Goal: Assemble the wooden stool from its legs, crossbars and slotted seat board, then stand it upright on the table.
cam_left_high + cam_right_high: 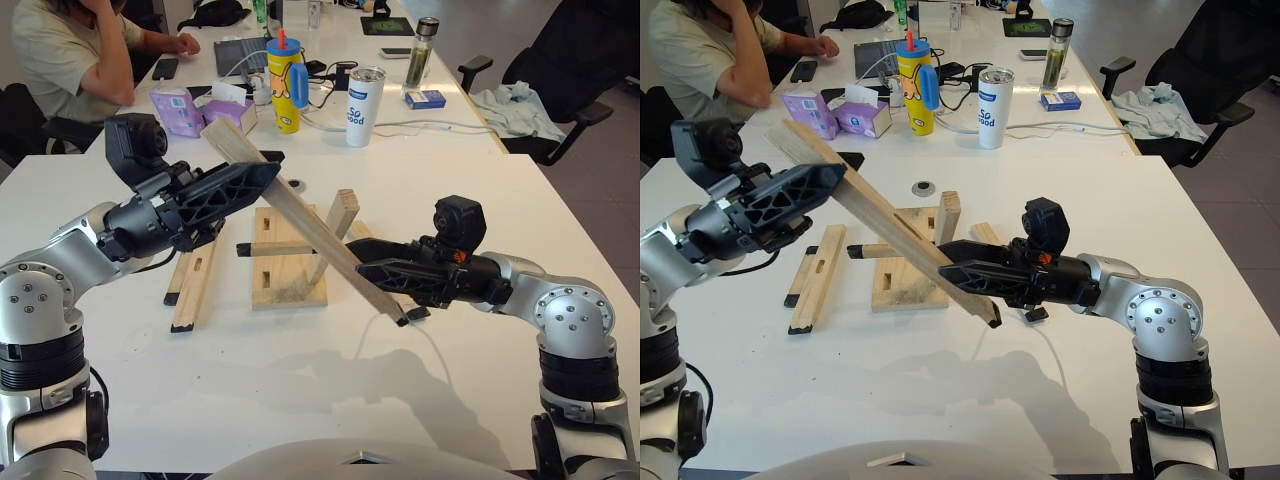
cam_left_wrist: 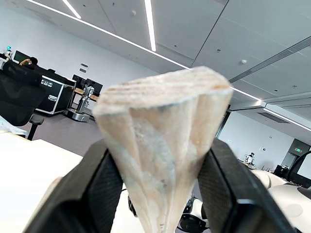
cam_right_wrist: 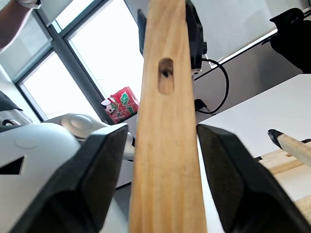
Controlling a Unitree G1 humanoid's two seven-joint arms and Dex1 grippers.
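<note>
My left gripper (image 1: 262,172) is shut on the upper end of a long wooden leg (image 1: 320,235); in the left wrist view its fingers (image 2: 99,191) press both sides of the leg's end (image 2: 163,145). The leg slants down to the right over the slotted seat board (image 1: 290,285). Its lower end (image 1: 398,317) passes between the fingers (image 3: 104,179) of my right gripper (image 1: 372,272), which is open, with narrow gaps on both sides of the leg (image 3: 165,121). Another leg (image 1: 340,215) stands on the board, with a crossbar (image 1: 272,249) beside it.
Two loose slotted wooden pieces (image 1: 193,282) lie left of the board. A small round cap (image 1: 296,184) sits behind it. Further back stand a white tumbler (image 1: 364,105), a yellow bottle (image 1: 284,85) and tissue boxes (image 1: 180,110). The near part of the table (image 1: 300,390) is bare.
</note>
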